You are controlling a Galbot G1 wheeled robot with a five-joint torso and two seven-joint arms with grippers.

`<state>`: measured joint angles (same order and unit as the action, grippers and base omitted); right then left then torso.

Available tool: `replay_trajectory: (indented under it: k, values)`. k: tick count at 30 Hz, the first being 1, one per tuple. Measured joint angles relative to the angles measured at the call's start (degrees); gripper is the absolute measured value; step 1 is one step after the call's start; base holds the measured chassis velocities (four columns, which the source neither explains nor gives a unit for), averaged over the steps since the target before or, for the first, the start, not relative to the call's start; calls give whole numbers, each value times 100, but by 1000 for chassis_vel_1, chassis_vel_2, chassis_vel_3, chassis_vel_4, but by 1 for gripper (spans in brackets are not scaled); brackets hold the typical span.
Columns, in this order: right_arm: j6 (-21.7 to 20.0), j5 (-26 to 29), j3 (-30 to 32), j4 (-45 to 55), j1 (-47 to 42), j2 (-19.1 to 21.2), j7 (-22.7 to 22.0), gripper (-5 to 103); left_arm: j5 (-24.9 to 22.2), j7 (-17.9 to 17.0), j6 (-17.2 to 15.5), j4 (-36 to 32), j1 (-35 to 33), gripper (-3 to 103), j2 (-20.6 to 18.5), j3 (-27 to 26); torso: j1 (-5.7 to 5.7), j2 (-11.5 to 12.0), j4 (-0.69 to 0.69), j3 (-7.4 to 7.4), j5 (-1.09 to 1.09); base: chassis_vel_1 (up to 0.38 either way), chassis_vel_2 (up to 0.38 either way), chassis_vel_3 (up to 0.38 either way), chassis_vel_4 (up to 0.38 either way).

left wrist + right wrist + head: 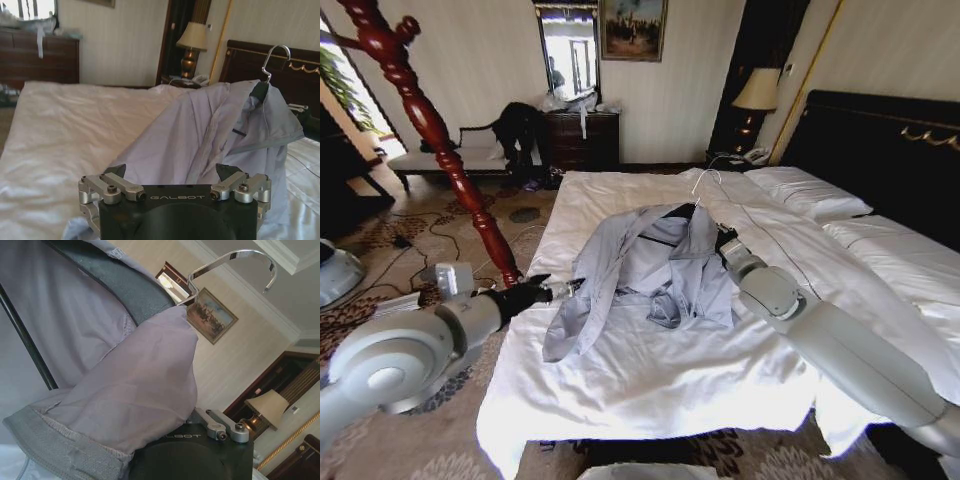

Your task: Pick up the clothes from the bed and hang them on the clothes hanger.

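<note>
At the far left of the head view the dark-red coat stand [430, 130] is seen rising from the carpet, with the left claw [552, 290] held just beyond it at the near-left edge of the bed [650, 380]. Its fingers are spread apart with nothing between them, as the left wrist view shows [172, 175], and they are pointed at the shirt's hanging left side.

In the middle of the bed the grey-blue shirt [660, 265] is draped over the black clothes hanger [672, 212], whose silver hook [277, 57] is raised toward the headboard. The collar end is lifted off the sheet while one sleeve is trailed down toward the bed's edge, close to the left claw but not touched by it.

To the right, the right claw [725, 240] is tucked against the shirt's collar side, and its fingers are buried under cloth [130, 390]; whether they are clamped on the hanger or the fabric cannot be told.

The shirt is judged to be only partly seated on the hanger. If the left claw is closed on the loose side and pulled, the thin fabric could be dragged off the hanger's shoulder, or the hanger could be twisted in whatever hold the right claw has. The white sheet could also be pinched along with the sleeve.
</note>
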<state>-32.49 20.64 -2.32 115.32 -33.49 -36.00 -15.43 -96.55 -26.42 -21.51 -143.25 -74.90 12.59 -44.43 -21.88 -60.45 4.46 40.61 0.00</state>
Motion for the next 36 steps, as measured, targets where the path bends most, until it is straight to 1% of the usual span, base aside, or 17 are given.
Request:
replay_trajectory:
  k: [1, 3, 4, 7, 8, 10, 12, 13, 14, 16, 18, 20, 22, 25, 30, 32, 36]
  values:
    - [19, -35, 40, 63, -36, 27, 24, 23, 159, 73, 25, 0, 71, 100, -60, -2, 0, 0, 0, 0, -1, 0, 0, 0, 0]
    - [42, -63, 65, 113, -65, 54, 48, 23, 221, 140, 42, 0, 168, 100, -120, -2, 0, 0, 0, 0, -1, 0, 0, 0, 0]
    - [71, -92, 82, 144, -87, 74, 68, 23, 229, 242, 50, 0, 296, 100, -190, 1, 0, 0, 0, 0, -1, 0, 0, 0, 0]
    - [174, -182, 113, 216, -110, 109, 144, 23, 216, 745, 133, 0, 719, 100, -487, 14, 0, 0, 1, 0, -3, 0, 0, 0, 0]
    - [174, -182, 113, 216, -110, 109, 144, 23, 216, 745, 133, 0, 719, 100, -487, 14, 0, 0, 1, 0, -3, 0, 0, 0, 0]
    - [301, -341, 43, 256, -10, 55, 236, 23, 374, 1610, 401, 19, 1081, 100, -1032, -9, 0, 0, 1, 0, 1, 0, 0, 0, 0]
    - [401, -456, -25, 293, 65, -16, 260, 23, 449, 2140, 555, 240, 1239, 100, -1402, -23, 0, 0, -1, 0, 2, 0, 0, 0, 0]
    - [401, -456, -25, 293, 65, -16, 260, 23, 449, 2140, 555, 240, 1239, 100, -1402, -23, 0, 0, -1, 0, 2, 0, 0, 0, 0]
    - [453, -504, -47, 307, 82, -42, 268, 23, 499, 2281, 594, 340, 1262, 100, -1519, -26, 0, 0, 0, 0, 1, 0, 0, 0, 0]
    - [594, -660, -90, 313, 114, -89, 319, 23, 648, 2390, 626, 501, 1260, 100, -1642, -27, 0, 0, 0, 0, -1, 0, 0, 0, 0]
    - [752, -803, -119, 317, 131, -103, 385, 23, 725, 2403, 633, 619, 1221, 100, -1692, -31, 0, 0, 0, 0, -1, 0, 0, 0, 0]
    - [814, -858, -117, 333, 127, -91, 413, 23, 773, 2412, 638, 679, 1177, 100, -1718, -46, 0, 0, 0, 0, -1, 0, 0, 0, 0]
    - [952, -986, -22, 393, 67, -30, 479, 23, 912, 2503, 652, 796, 1069, 100, -1792, -69, 0, 0, -1, 0, -2, 0, 0, 0, 0]
    - [1070, -1097, 90, 478, -11, 53, 527, 23, 954, 2570, 676, 862, 1009, 100, -1838, -64, 0, 0, 2, 0, -1, 0, 0, 0, 0]
    - [1194, -1272, 188, 620, -85, 115, 568, 23, 868, 2616, 730, 871, 974, 100, -1903, -66, 0, 0, 0, 0, -2, 0, 0, 0, 0]
    - [1274, -1393, 218, 687, -93, 138, 594, 23, 830, 2710, 801, 846, 924, 100, -2022, -83, 0, 0, -1, 0, -1, 0, 0, 0, 0]
    - [1340, -1528, 240, 729, -62, 169, 646, 23, 490, 2825, 942, 837, 811, 100, -2212, -276, 0, 0, 0, 0, 0, 0, 0, 0, 0]
